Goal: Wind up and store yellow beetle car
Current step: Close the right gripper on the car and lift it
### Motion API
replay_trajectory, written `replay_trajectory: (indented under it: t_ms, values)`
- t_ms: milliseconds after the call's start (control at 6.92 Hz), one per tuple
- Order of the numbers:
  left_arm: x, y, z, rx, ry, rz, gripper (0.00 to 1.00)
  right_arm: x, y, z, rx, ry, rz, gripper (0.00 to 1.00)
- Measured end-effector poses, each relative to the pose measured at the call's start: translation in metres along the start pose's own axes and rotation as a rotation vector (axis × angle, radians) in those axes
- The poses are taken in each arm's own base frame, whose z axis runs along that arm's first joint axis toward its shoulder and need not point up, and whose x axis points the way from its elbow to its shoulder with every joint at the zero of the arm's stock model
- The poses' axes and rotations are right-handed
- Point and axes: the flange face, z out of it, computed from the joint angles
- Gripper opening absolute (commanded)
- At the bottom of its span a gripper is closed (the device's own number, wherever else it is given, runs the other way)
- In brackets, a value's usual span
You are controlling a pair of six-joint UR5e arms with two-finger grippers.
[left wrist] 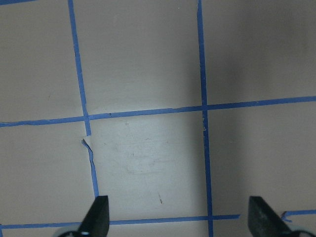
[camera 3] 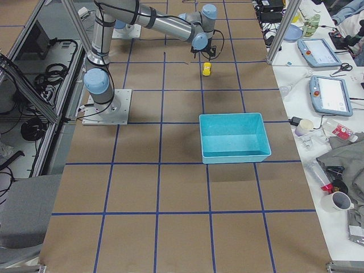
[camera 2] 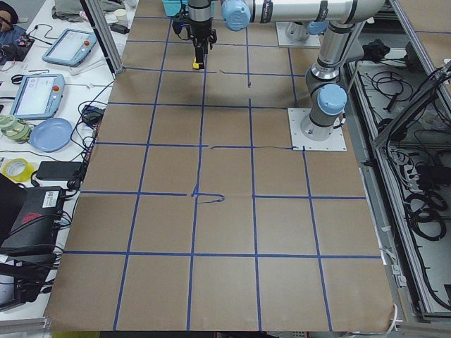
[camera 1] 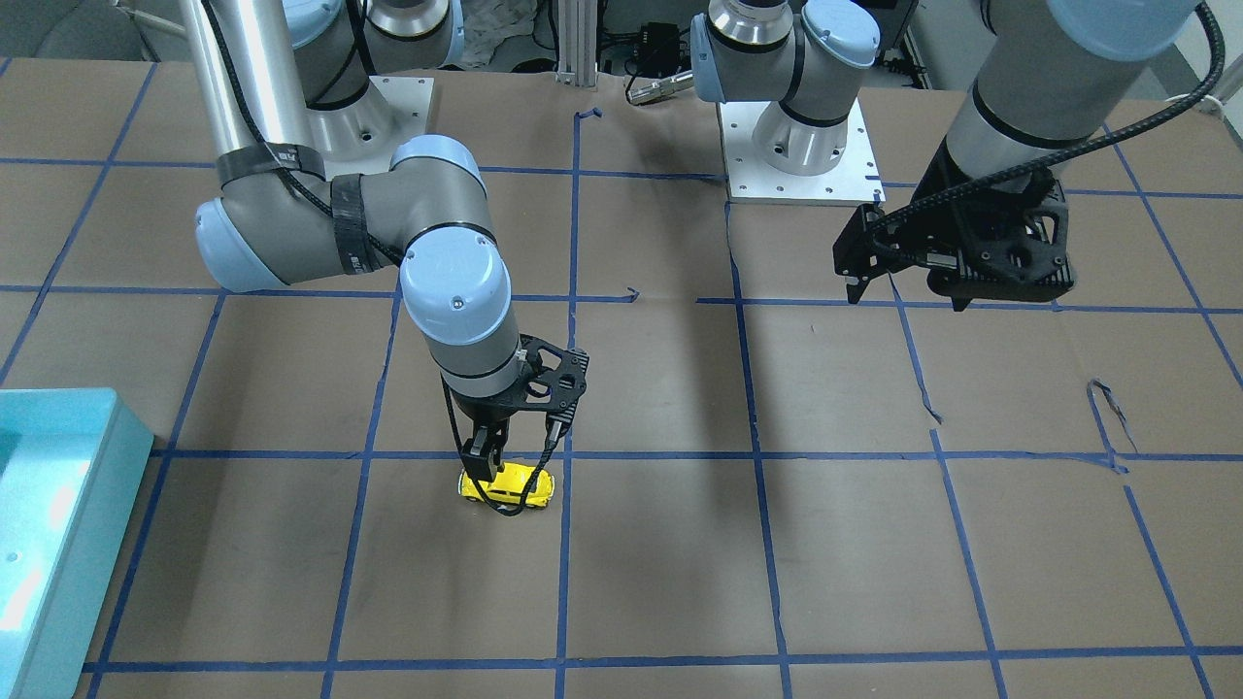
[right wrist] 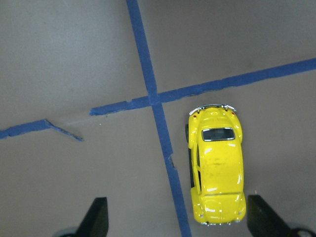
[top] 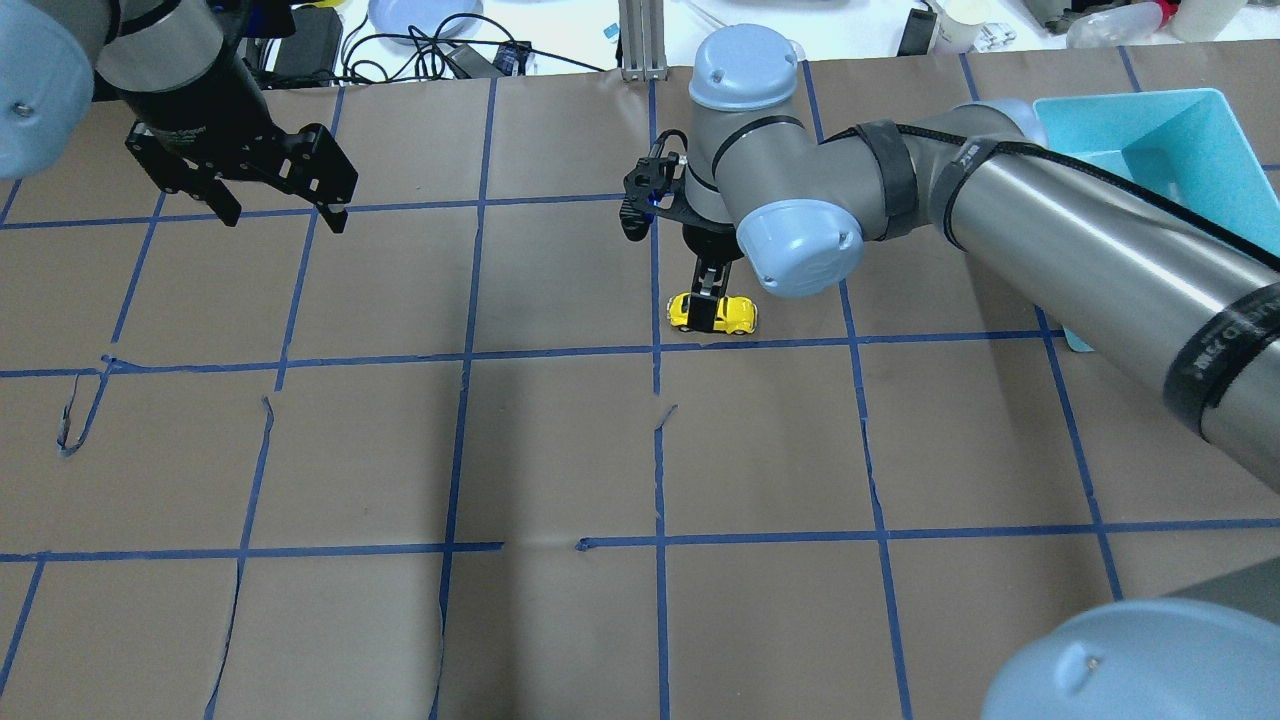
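Observation:
The yellow beetle car (right wrist: 216,165) stands on the brown paper table beside a blue tape cross. It also shows in the front view (camera 1: 507,485), the overhead view (top: 712,313) and the right side view (camera 3: 206,69). My right gripper (right wrist: 177,217) hangs just above it, open, with the car lying toward its right finger (right wrist: 261,217) and touching neither finger. It shows over the car in the front view (camera 1: 490,461) and overhead view (top: 710,295). My left gripper (top: 285,218) is open and empty, raised over bare table far to the left; it also shows in its wrist view (left wrist: 177,215).
A light blue bin (top: 1150,130) stands on the table's right side behind the right arm, also in the front view (camera 1: 58,505) and right side view (camera 3: 233,116). Blue tape lines grid the paper, torn in places. Tablets and clutter lie beyond the far edge.

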Motion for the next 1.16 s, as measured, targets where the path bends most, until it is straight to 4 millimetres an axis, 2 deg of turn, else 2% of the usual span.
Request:
replay_trajectory:
  t_ms: [289,578,723,867,1012,1157]
  values:
    - [0.001,0.002,0.002,-0.003,0.005,0.001,1.0,0.008,-0.003,0.018,0.021,0.048,-0.118,1.0]
    - [0.002,0.004,0.004,-0.006,0.005,0.002,1.0,0.022,-0.008,0.024,0.021,0.066,-0.137,1.0]
    - [0.002,0.004,0.004,-0.006,0.005,0.003,1.0,0.028,-0.009,0.031,0.018,0.06,-0.115,0.96]
    - [0.002,0.004,0.004,-0.007,0.005,0.003,1.0,0.029,-0.009,0.039,0.012,0.049,-0.087,0.84]
    - [0.002,0.004,0.004,-0.007,0.005,0.004,1.0,0.028,-0.008,0.044,0.003,0.035,-0.071,0.62]
    - [0.002,0.004,0.005,-0.009,0.005,0.005,1.0,0.027,-0.007,0.047,-0.002,0.024,-0.063,0.36]
